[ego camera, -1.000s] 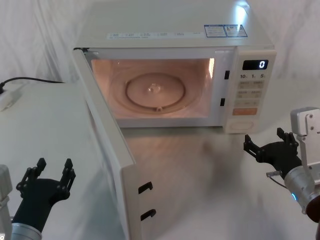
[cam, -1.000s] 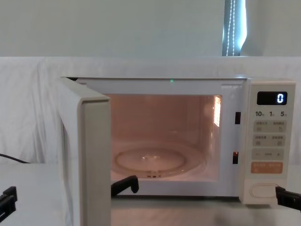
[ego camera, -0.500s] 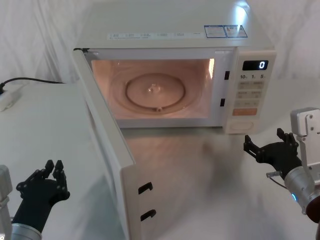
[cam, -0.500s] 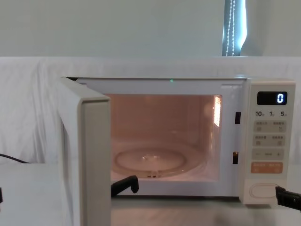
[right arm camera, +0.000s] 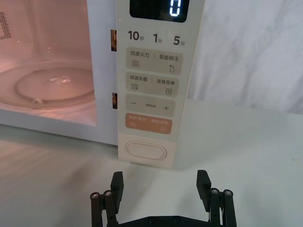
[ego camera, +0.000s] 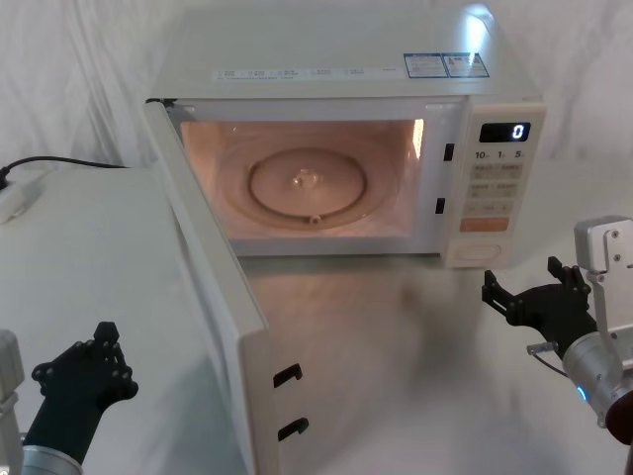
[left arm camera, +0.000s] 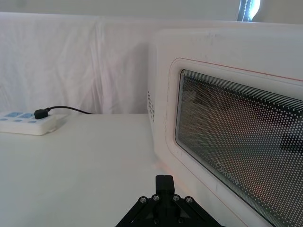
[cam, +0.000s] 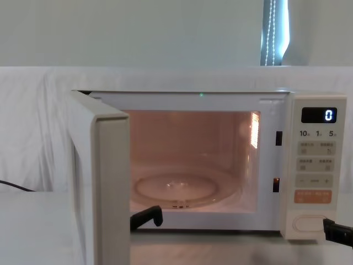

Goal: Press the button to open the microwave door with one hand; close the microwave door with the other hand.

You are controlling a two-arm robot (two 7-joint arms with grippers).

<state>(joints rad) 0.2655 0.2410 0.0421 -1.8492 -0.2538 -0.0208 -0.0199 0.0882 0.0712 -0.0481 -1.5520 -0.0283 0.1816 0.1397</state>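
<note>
Head view: cream boxy microwave, smooth door open.

The right gripper has its fingers spread wide, near the big cream button on the microwave. The screen shows 0. The inside glows pink.

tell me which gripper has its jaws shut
The left gripper, beside the open microwave door: its jaws are pinched together. The right gripper near the control panel stands spread open.
</note>
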